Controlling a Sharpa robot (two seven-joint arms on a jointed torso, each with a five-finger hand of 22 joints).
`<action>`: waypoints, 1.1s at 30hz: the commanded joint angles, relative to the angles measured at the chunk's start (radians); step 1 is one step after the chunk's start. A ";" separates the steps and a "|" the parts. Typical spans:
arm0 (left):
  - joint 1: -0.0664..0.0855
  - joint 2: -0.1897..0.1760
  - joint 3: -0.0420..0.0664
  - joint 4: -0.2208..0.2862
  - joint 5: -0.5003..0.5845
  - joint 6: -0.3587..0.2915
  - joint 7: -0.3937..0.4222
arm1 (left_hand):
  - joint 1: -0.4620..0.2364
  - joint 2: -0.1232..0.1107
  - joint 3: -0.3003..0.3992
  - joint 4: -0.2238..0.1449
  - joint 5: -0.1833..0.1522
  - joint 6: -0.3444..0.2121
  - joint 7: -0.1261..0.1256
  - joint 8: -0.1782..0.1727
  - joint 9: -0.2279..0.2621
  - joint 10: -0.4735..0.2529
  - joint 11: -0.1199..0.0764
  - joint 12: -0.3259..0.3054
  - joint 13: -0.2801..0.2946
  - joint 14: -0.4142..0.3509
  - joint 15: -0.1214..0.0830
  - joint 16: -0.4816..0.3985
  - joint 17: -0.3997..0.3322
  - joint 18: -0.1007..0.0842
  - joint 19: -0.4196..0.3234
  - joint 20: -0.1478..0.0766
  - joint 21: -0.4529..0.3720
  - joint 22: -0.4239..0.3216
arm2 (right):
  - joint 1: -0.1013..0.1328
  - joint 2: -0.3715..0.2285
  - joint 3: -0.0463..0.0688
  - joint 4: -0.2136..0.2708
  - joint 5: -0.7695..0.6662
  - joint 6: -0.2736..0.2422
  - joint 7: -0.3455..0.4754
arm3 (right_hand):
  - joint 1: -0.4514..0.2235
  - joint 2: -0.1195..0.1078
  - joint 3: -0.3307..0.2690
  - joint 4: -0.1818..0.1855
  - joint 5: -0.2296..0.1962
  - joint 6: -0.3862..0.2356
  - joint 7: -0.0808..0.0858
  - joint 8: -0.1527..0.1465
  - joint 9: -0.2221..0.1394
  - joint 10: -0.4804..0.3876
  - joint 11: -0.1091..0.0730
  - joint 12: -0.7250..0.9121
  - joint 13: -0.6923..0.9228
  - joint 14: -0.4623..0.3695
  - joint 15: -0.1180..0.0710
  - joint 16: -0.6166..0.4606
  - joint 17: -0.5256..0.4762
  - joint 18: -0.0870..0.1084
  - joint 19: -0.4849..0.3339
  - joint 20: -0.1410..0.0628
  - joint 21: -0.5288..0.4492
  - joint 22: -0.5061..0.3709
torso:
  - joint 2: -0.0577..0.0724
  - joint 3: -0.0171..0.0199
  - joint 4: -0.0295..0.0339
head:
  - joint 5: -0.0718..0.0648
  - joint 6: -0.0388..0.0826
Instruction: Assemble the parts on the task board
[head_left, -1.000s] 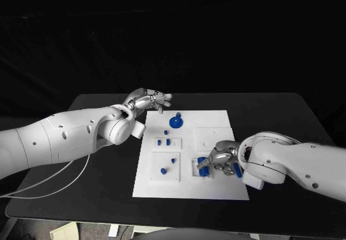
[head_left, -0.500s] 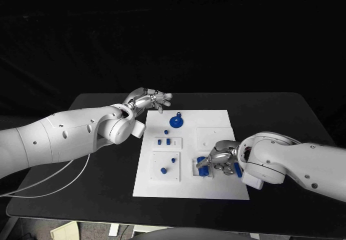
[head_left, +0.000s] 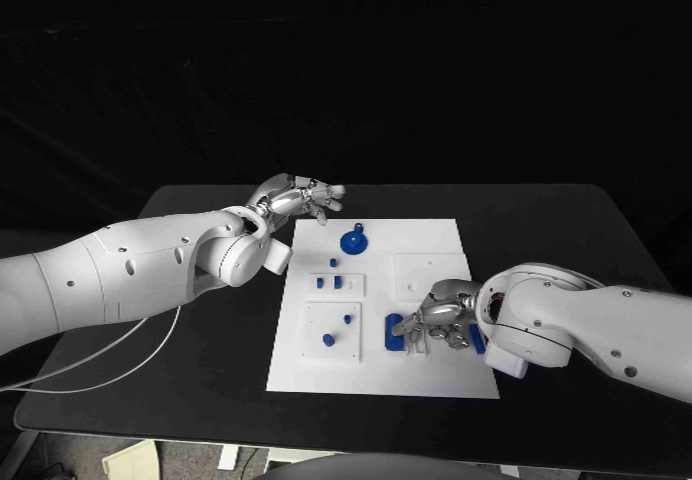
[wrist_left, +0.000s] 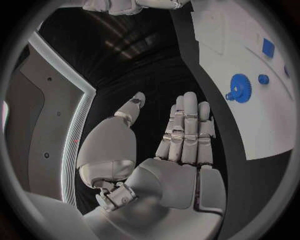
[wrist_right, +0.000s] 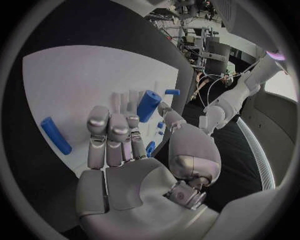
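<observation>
The right hand (head_left: 440, 322), silver and many-fingered, is over the near right part of the flat white rectangular task board (head_left: 433, 245) on the black table (head_left: 577, 230). In the right wrist view this hand (wrist_right: 125, 150) holds nothing; a short blue cylindrical part (wrist_right: 148, 105) lies just beyond its thumb and fingertips (wrist_right: 134, 120), the fingers lying side by side. In the head view the same blue cylinder (head_left: 394, 331) appears just beside the fingers, on the side toward the left arm. A second long blue peg (wrist_right: 55, 135) lies flat on the board on the opposite side of the hand, apart from the fingers; the head view shows it (head_left: 476, 341) partly under the wrist.

Beyond the cylinder, toward the left arm, a raised white square plate (head_left: 332, 333) carries two small blue pieces (head_left: 327, 340). Farther out, a smaller raised plate bears two upright blue tabs (head_left: 330, 283).

Farther still lies a blue toothed gear with a knob (head_left: 353, 241), just beside the left hand (head_left: 299, 199), which hovers at the far left corner of the board. In the left wrist view that hand (wrist_left: 165, 150) holds nothing, its fingers (wrist_left: 187, 125) straight and pressed together with the thumb apart, and the gear (wrist_left: 239, 87) lies on the board off the fingertips.
</observation>
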 joint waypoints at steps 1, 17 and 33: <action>0.000 0.000 0.001 0.002 0.005 0.009 0.007 | 0.001 0.009 0.000 -0.006 0.005 -0.007 0.000 -0.005 -0.001 -0.006 -0.003 -0.001 0.000 -0.001 0.005 -0.007 0.001 -0.004 -0.001 -0.033 -0.006 0.002 | -0.002 -0.006 -0.001 0.004 -0.032 0.000 0.017 | -0.010 0.001 -0.011 -0.003 0.001 -0.002 0.004 -0.005 -0.001 -0.009 0.001 -0.004 0.001 -0.004 -0.003 -0.004 0.001 0.086 -0.005 0.000 -0.002 0.015 | 0.000 0.0004 -0.0002 | 0.001 -0.001; 0.000 -0.001 0.001 0.000 0.005 0.012 0.004 | 0.000 0.010 -0.001 -0.007 0.005 -0.007 0.000 -0.005 -0.001 -0.005 -0.003 -0.001 0.000 -0.001 0.005 -0.007 0.001 -0.004 -0.001 -0.033 -0.006 0.002 | -0.006 -0.050 -0.001 0.041 -0.045 0.075 0.123 | 0.050 0.003 -0.025 -0.098 -0.031 0.009 0.001 -0.003 0.002 -0.004 -0.001 -0.005 0.003 -0.002 -0.005 -0.009 0.004 0.086 -0.001 -0.002 -0.005 0.012 | 0.000 0.0012 -0.0011 | 0.001 0.003; 0.000 0.000 0.001 -0.001 0.005 0.015 0.001 | -0.001 0.011 -0.002 -0.007 0.005 -0.006 -0.001 -0.004 -0.001 -0.005 -0.003 0.000 0.001 -0.001 0.005 -0.008 0.002 -0.004 -0.001 -0.033 -0.006 0.003 | -0.011 -0.026 -0.001 0.027 -0.075 0.078 0.077 | 0.113 0.022 0.093 -0.036 -0.116 0.038 -0.004 0.000 0.001 0.017 -0.006 -0.008 0.002 0.007 -0.009 -0.011 0.006 0.086 0.015 0.011 -0.005 0.010 | 0.000 0.0002 0.0011 | 0.000 -0.001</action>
